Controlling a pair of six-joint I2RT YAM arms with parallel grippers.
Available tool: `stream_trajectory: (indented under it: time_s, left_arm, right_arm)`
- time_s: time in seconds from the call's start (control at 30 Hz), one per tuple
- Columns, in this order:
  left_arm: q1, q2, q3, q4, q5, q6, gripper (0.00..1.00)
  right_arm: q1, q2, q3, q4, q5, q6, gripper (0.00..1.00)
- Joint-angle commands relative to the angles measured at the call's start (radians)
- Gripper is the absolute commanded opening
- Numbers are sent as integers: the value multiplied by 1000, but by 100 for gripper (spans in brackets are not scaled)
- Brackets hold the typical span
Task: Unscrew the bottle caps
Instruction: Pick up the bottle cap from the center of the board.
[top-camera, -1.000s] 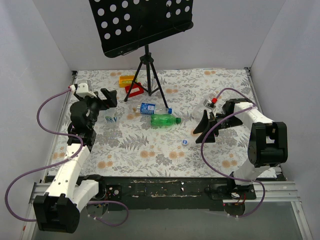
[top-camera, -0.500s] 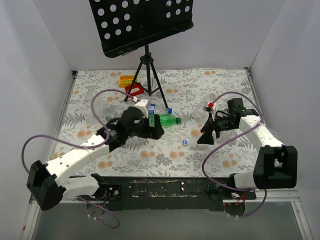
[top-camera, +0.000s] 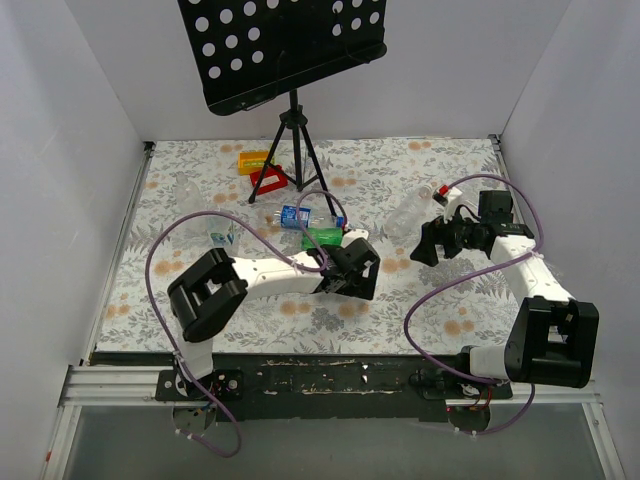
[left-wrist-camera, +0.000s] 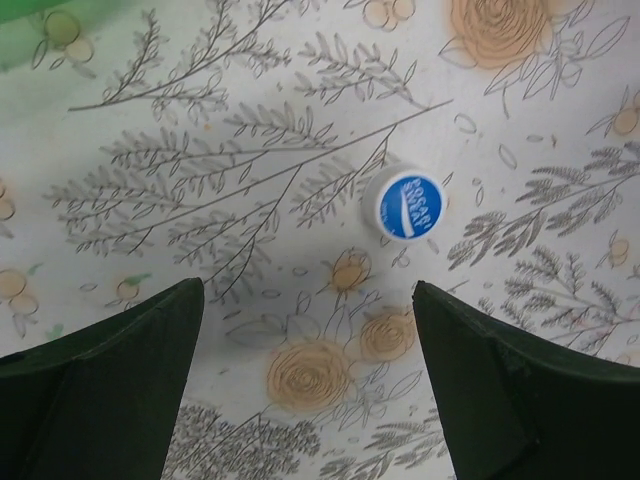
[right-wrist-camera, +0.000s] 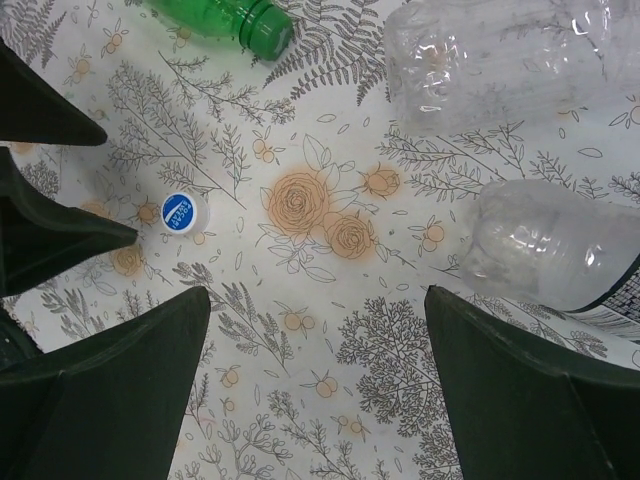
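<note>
- The left gripper (top-camera: 352, 272) swings from the table's (top-camera: 200, 315) left edge to above the loose cap (left-wrist-camera: 407, 203).
- The right gripper (top-camera: 428, 243) draws back beside the clear bottle (top-camera: 411, 211).

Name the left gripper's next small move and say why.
Probably ease the left gripper forward and down until the blue cap sits between its jaws, shifting a little toward its right side. In the left wrist view the cap lies loose on the floral cloth, beyond the tips and off-centre toward the right one. The jaws stand open with nothing between them.
</note>
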Motion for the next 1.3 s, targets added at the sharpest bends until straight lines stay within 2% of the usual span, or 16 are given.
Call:
stream_trajectory:
  time_s: [0.0,0.1,0.17,0.23,0.3,0.43,0.53,0.6,0.8,0.9,1.03,1.27]
  left_arm:
    - [-16,48,116,11,-42,-17,82]
    - [-20,103,165,-6,-30,-9,82]
    - [-23,135,188,-17,-26,0,77]
    - [-28,160,207,-27,-28,8,76]
    - [-33,181,231,-38,-31,23,65]
    - [-42,226,294,-87,-71,46,59]
    - [-52,254,325,-122,-112,60,58]
    - [-56,264,335,-130,-114,66,51]
    - [-62,284,358,-155,-131,71,39]
    - [-65,286,362,-162,-145,75,27]
    - [-65,243,326,-173,-184,65,15]
    - [-37,-16,74,-202,-249,-20,13]
  right_arm:
    - [-3,-4,5,34,0,23,96]
    - [-3,1,6,28,-4,21,96]
    - [-3,4,8,28,-6,21,96]
    - [-2,4,9,28,-9,20,96]
    - [-3,7,9,23,-12,20,96]
    - [-5,15,12,17,-13,17,96]
    - [-3,16,14,17,-15,15,96]
    - [-5,16,16,16,-15,15,96]
    - [-5,18,16,16,-13,14,96]
    - [-5,19,16,13,-13,14,96]
    - [-5,21,14,13,-12,12,96]
    - [-6,18,17,10,-18,10,96]
